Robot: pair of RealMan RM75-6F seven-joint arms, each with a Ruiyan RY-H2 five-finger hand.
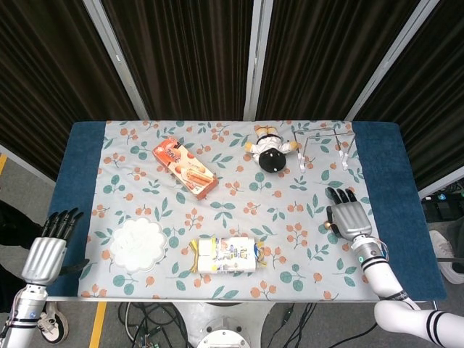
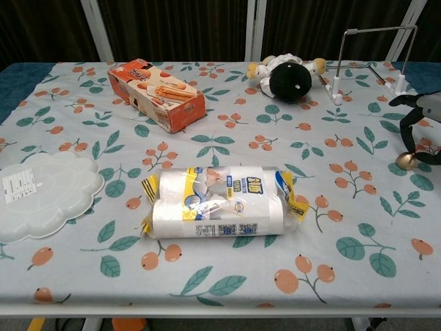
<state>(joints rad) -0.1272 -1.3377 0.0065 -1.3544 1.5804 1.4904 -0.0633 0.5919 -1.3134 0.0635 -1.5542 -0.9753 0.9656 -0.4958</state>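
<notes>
My right hand (image 1: pixel 348 216) rests palm down on the floral tablecloth (image 1: pixel 239 196) near the table's right side, fingers apart. In the chest view its dark fingers (image 2: pixel 419 118) arch over the cloth. A small gold ball (image 2: pixel 406 161) is at the hand's thumb side, touching the tip of the thumb; whether it is gripped is unclear. My left hand (image 1: pixel 45 250) hangs off the table's left edge, fingers spread and empty, nearest the white flower-shaped plate (image 1: pixel 136 244). It does not show in the chest view.
A wrapped pack of paper rolls (image 2: pixel 217 201) lies front centre. An orange snack box (image 2: pixel 157 94) sits back left, a black and white plush toy (image 2: pixel 289 76) back centre, and a wire stand (image 2: pixel 375 55) back right. Dark curtains close off the back.
</notes>
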